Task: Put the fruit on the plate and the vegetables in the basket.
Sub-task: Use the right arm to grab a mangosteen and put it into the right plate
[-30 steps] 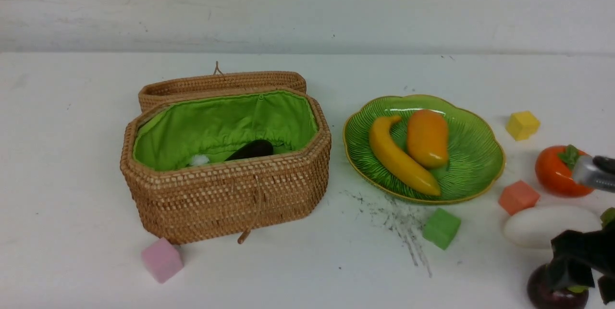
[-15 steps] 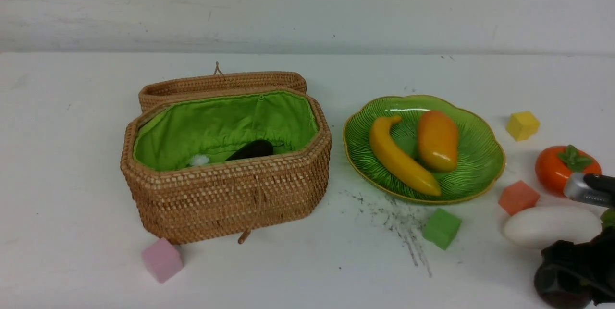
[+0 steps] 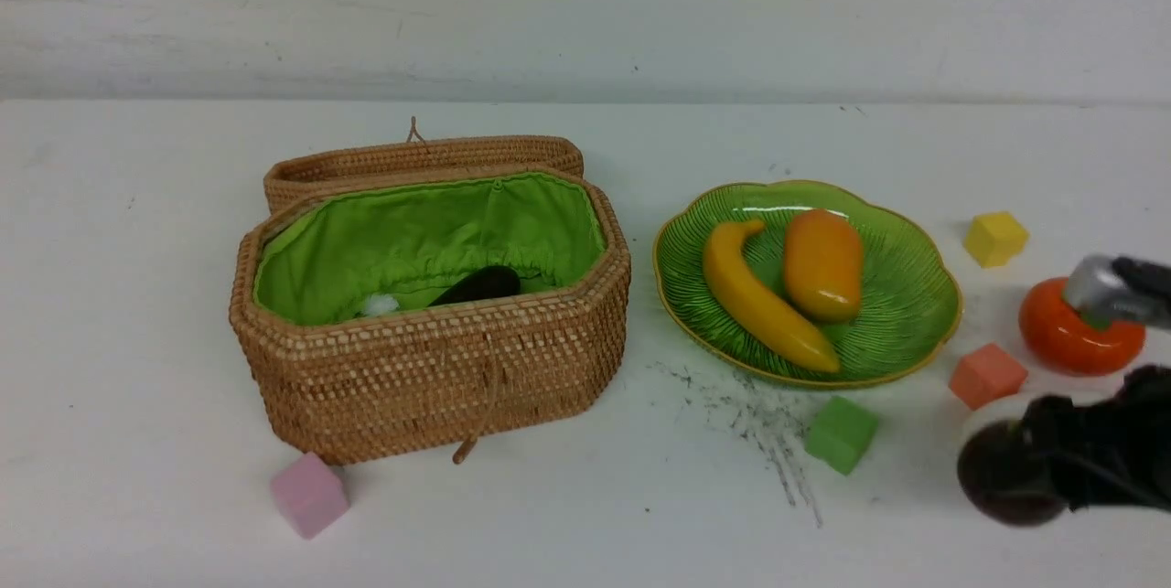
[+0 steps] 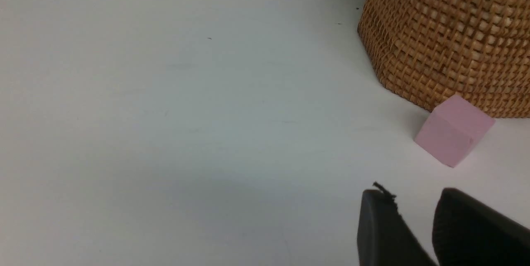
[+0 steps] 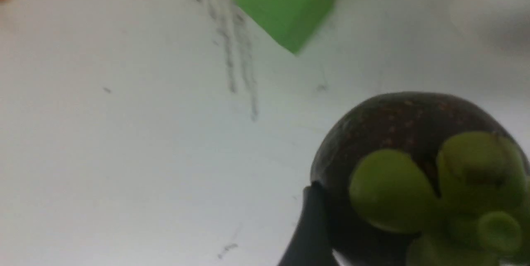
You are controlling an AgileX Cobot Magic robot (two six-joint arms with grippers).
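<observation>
The left end effector [image 4: 399, 216] hangs over the desk [image 3: 146, 341] near its left side, outside the front view; its two fingers stand slightly apart with nothing between them, near the pink cube [image 3: 309, 496] and the basket [image 3: 439, 378]. The basket, lid open, holds the eggplant [image 3: 478, 285]. Right of it, the plate [image 3: 906, 332] bears the banana [image 3: 767, 300] and mango [image 3: 823, 266]. Toward the desk's right side, the right arm reaches in from the right, its end effector [image 3: 1038, 451] grasping the mangosteen [image 3: 1002, 478] in front of the partly hidden radish [image 3: 1015, 405]; the persimmon [image 3: 1079, 336] lies beyond.
</observation>
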